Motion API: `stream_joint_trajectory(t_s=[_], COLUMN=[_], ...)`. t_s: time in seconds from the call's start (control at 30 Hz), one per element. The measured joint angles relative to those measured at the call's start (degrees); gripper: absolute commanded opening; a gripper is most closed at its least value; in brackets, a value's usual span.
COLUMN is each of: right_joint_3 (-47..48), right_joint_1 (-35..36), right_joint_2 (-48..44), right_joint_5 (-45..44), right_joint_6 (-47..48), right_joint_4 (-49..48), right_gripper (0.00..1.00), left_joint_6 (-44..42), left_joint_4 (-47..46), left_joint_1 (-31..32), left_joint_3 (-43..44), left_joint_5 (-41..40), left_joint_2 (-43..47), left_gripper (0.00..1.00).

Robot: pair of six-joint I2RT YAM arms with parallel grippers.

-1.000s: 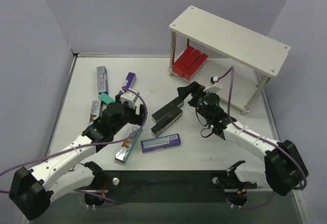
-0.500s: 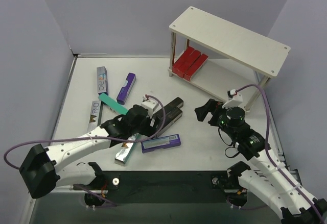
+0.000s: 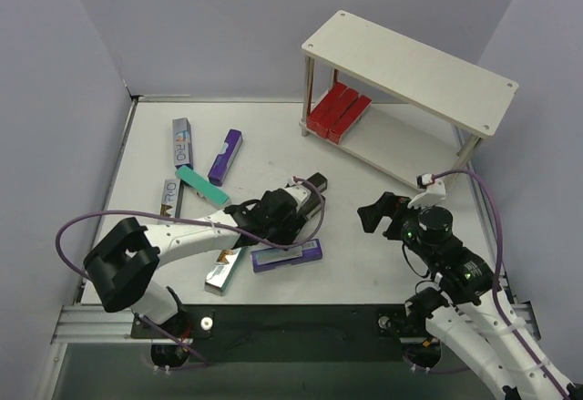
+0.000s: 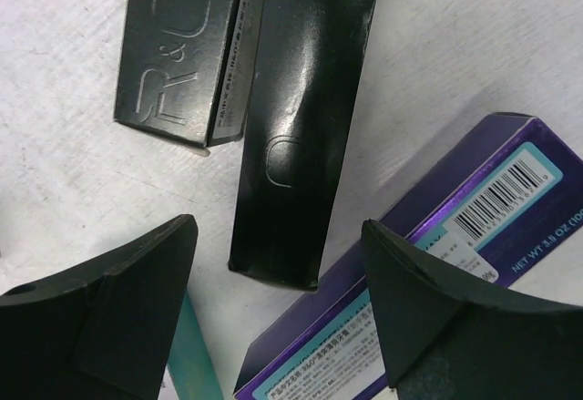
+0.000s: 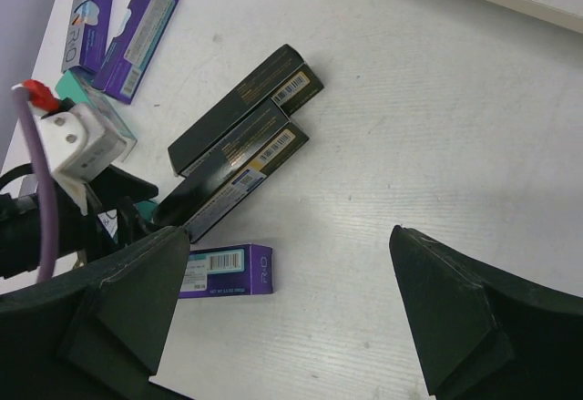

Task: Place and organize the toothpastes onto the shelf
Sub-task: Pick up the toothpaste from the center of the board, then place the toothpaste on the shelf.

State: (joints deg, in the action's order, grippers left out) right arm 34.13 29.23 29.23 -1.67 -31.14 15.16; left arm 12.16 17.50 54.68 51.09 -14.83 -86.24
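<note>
Toothpastes, sorted lot: three red cartons (image 3: 339,111) are laid side by side at the left end of the shelf's (image 3: 410,67) lower board. The top board is bare.

Toothpastes, loose lot: the rest are scattered on the tabletop (image 3: 360,268), left of the shelf.
- Two black cartons (image 4: 301,136) are lying side by side at mid-table.
- One purple carton (image 3: 287,256) is lying just near of them, barcode face up.
- A silver-and-teal carton (image 3: 223,271) is seen toward the near edge.
- A teal carton (image 3: 202,186), a second purple carton (image 3: 225,156) and two silver cartons (image 3: 182,143) are spread further left.

Left claw (image 4: 278,254): it is held low over the near end of one black carton, jaws well apart — a gap is seen on each side, and nothing is gripped.

Right claw (image 3: 383,216): it is held wide open and empty, above bare tabletop between the black cartons and the shelf, apart from both.
</note>
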Motion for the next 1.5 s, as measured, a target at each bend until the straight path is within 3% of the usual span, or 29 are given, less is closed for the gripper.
stream_joint_trajectory(t_s=[0.17, 0.37, 0.53, 0.83, 1.07, 1.27, 1.5], right_joint_3=[0.00, 0.17, 1.64, 5.92, 8.31, 10.95, 15.30], right_joint_1=[-0.02, -0.02, -0.02, -0.04, -0.07, -0.07, -0.07], right_joint_2=[-1.81, -3.39, -4.24, -6.64, -9.35, -11.91, -12.13], right_joint_5=[-0.02, -0.15, -1.05, -2.78, -3.45, -4.07, -7.58], right_joint_6=[1.11, 2.58, 4.90, 10.23, 13.79, 14.47, 14.51], right_joint_4=[2.27, 4.83, 7.37, 10.82, 13.18, 15.23, 17.20], right_gripper=[0.98, 0.98, 0.97, 0.97, 0.97, 0.97, 0.96], left_joint_6=[0.17, 0.81, 1.25, 3.26, 5.73, 7.06, 7.13], left_joint_4=[-0.79, -1.07, -0.76, 1.68, 3.54, 4.35, 4.31], left_joint_1=[0.09, 0.24, 1.88, 5.86, 7.58, 8.07, 8.17], left_joint_3=[0.59, 1.42, 2.49, 4.59, 12.46, 25.05, 44.39], left_joint_5=[-0.22, -0.39, -0.48, -1.18, -2.40, -2.75, -2.36], left_joint_2=[-4.59, -7.69, -7.74, -5.66, -4.70, -8.24, -21.86], left_gripper=[0.71, 0.50, 0.39, 0.37, 0.39, 0.43, 0.49])
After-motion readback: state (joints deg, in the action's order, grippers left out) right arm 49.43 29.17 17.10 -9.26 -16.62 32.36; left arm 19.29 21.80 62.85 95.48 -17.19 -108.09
